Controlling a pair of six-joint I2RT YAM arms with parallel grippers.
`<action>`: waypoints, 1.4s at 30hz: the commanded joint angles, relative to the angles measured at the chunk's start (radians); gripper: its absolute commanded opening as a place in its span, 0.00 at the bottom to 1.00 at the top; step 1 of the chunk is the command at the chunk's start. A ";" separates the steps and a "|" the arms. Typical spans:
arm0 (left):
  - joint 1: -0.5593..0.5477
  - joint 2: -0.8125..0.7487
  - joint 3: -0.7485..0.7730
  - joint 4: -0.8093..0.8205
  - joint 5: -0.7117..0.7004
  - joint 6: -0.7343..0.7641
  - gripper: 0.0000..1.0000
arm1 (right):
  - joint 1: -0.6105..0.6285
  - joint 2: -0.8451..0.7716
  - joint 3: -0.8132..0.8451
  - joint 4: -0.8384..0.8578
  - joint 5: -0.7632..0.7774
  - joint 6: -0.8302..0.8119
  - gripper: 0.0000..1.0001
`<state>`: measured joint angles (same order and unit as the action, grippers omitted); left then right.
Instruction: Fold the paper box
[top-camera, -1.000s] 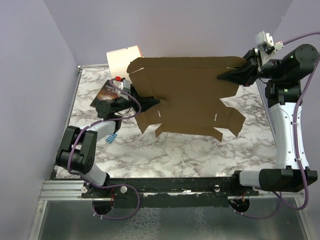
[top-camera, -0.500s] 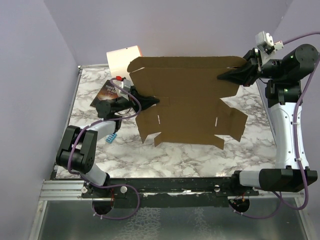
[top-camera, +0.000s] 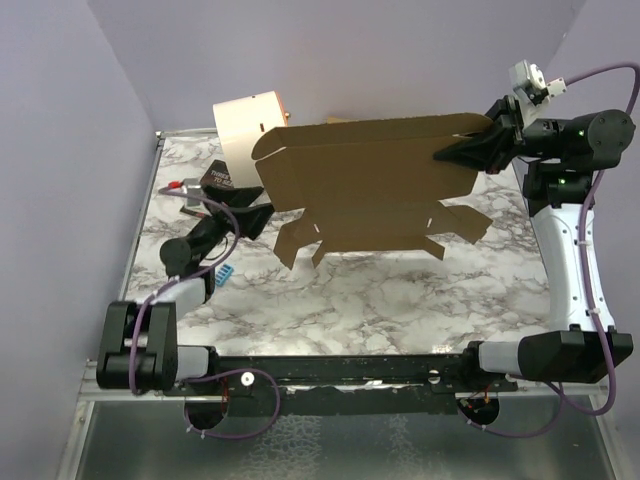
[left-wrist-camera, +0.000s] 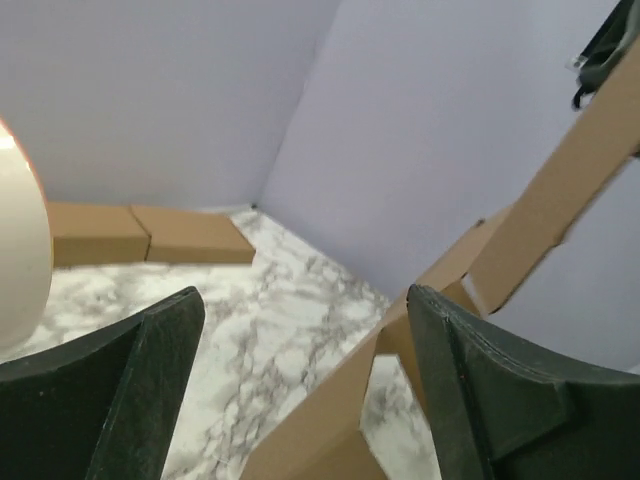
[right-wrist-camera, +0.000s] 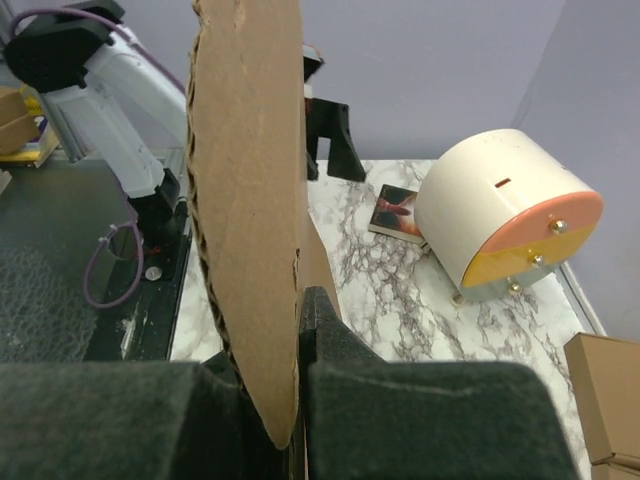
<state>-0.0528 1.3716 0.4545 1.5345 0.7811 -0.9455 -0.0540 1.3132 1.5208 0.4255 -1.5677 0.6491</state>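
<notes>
The paper box (top-camera: 375, 190), a large brown die-cut cardboard sheet with flaps and slots, hangs tilted above the marble table. My right gripper (top-camera: 470, 150) is shut on its upper right corner; in the right wrist view the cardboard (right-wrist-camera: 250, 200) stands edge-on, pinched between the black pads (right-wrist-camera: 335, 340). My left gripper (top-camera: 262, 216) is open at the sheet's lower left edge. In the left wrist view its fingers (left-wrist-camera: 480, 380) stand wide apart, and the cardboard is beyond their tips, with nothing between them.
A cream cylindrical drum (top-camera: 250, 125) with an orange end (right-wrist-camera: 545, 240) stands at the back left. A dark booklet (top-camera: 215, 180) and a small blue item (top-camera: 226, 273) lie on the left. Two small brown boxes (left-wrist-camera: 150, 232) sit against the far wall.
My left gripper shut briefly, then opened and drew back to the left. The box has tipped, its lower flaps swinging up, while the right gripper kept its hold.
</notes>
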 joint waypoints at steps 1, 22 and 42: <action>0.021 -0.243 -0.087 -0.109 -0.224 0.032 0.91 | 0.005 0.009 0.014 0.116 -0.135 0.147 0.01; 0.021 -0.621 -0.080 -0.753 -0.244 0.086 0.89 | -0.014 -0.065 0.008 -0.559 0.333 -0.341 0.01; -0.123 -0.477 -0.191 -0.727 -0.510 0.357 0.79 | -0.055 -0.087 -0.147 -0.561 0.322 -0.519 0.01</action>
<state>-0.1207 0.8486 0.2592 0.7639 0.3836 -0.7025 -0.1005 1.2522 1.3952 -0.0921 -1.2652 0.2581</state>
